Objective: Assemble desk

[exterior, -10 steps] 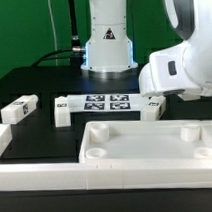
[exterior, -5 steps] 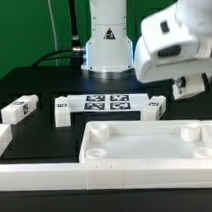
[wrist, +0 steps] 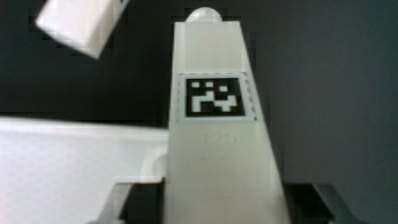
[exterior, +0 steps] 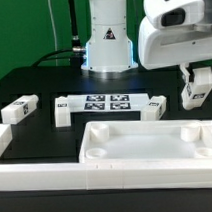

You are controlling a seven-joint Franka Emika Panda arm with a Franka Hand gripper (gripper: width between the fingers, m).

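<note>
Though wrist view cuts off fingers and leg's near end, gripper (exterior: 198, 83) clamped on tagged leg (exterior: 201, 90), off table at exterior view's right, apart from tabletop (exterior: 147, 168). Tabletop tray holds only moulded round corner sockets.

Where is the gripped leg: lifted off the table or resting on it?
Lifted: in the exterior view the leg hangs from the gripper, clear of the table; the wrist view shows fingers clamping both sides.
</note>
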